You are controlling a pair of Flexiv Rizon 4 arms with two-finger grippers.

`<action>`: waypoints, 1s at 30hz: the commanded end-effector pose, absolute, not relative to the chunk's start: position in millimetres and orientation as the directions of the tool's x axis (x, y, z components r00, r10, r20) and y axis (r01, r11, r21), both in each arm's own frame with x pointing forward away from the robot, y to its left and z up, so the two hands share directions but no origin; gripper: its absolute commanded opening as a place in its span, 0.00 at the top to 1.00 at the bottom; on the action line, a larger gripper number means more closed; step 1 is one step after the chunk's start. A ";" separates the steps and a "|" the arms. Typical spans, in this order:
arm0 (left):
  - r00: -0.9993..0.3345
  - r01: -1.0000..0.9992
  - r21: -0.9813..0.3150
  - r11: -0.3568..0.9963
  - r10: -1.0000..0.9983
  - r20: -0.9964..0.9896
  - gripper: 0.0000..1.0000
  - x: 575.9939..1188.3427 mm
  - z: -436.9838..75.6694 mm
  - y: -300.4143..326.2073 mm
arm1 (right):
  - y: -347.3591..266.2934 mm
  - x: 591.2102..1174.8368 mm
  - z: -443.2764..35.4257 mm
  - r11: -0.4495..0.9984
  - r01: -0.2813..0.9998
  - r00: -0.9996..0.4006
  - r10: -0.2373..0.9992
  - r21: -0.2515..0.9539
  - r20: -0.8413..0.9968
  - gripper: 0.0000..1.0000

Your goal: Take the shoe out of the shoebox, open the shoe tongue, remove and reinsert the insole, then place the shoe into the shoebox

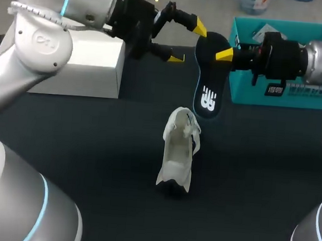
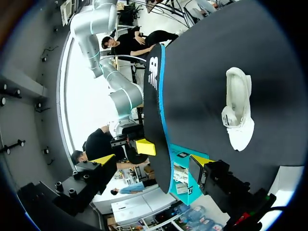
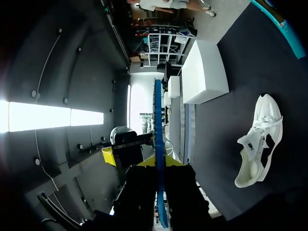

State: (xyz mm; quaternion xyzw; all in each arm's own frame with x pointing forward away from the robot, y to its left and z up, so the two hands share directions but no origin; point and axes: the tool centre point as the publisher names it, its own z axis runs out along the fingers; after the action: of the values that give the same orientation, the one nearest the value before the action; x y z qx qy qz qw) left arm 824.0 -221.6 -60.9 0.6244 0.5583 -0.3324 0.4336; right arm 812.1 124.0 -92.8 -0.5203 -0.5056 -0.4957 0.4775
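A white shoe (image 1: 179, 152) lies on the black table, near its middle. The dark insole (image 1: 209, 79) with a white logo hangs in the air above it, its upper end pinched by my right gripper (image 1: 221, 54). In the right wrist view the insole (image 3: 158, 130) shows edge-on between that gripper's (image 3: 159, 166) shut fingers. My left gripper (image 1: 189, 43) stands open right beside the insole's top. In the left wrist view the insole (image 2: 156, 120) stands between the spread fingers of this gripper (image 2: 152, 159) without touching them. The shoe (image 2: 239, 113) lies farther out. The teal shoebox (image 1: 286, 91) stands at the back right.
A white box (image 1: 82, 64) stands at the back left of the table, also seen as the white box (image 3: 204, 72) in the right wrist view. Bare black tabletop (image 1: 92, 148) surrounds the shoe.
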 end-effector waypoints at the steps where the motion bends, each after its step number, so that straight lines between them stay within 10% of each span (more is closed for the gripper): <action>1: 0.183 0.983 0.183 0.016 0.044 -0.982 0.00 816.1 -72.9 -220.5 | 127.1 817.2 -92.8 -0.029 1.000 0.002 0.054 0.000 0.999 1.00; 7: 0.164 0.986 0.165 0.022 0.029 -0.986 0.02 811.2 -80.9 -225.3 | 133.1 823.6 -92.7 -0.010 1.000 0.012 0.056 -0.011 0.998 1.00; 20: 0.170 0.985 0.170 0.017 -0.014 -0.985 0.50 804.8 -83.3 -240.1 | 138.1 828.4 -96.5 0.007 1.000 0.019 0.051 -0.019 0.999 1.00; 30: 0.174 0.984 0.174 0.028 0.004 -0.985 0.58 806.8 -85.4 -254.5 | 143.3 827.1 -100.7 0.018 0.999 0.027 0.049 -0.028 0.998 1.00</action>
State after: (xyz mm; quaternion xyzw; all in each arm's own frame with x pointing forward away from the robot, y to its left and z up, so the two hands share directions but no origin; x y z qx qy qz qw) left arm 804.4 -247.2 -85.9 0.5359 0.4619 -0.4476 0.5469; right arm 825.3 141.1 -99.1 -0.5147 -0.5094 -0.4768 0.4983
